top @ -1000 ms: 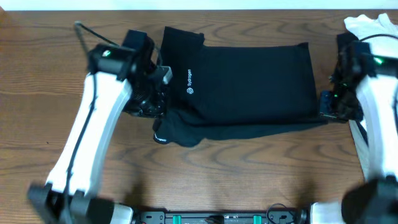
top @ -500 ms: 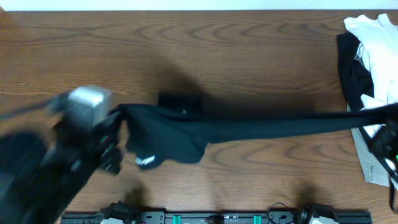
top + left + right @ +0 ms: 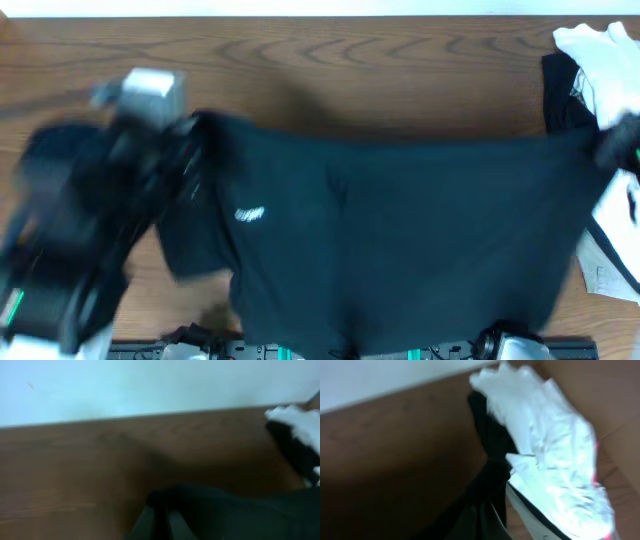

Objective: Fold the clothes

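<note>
Overhead: I see black T-shirt raised and stretched wide between both arms, hiding most of wooden table. Small white logo sits toward left side. One corner is pinched in left gripper, opposite corner in right gripper; both motion-blurred. Crumpled white shirt on dark cloth at far right corner.

Left wrist: soft black fabric bunched at my fingers, probably clamped tight. Grained wood and pale wall beyond.

Right wrist: black cloth gathered to narrow neck, jaws closed on it. Wrinkled white shirt just beside.

Left arm a motion-blurred smear, chest logo unreadable — black shirt hem cut off below
</note>
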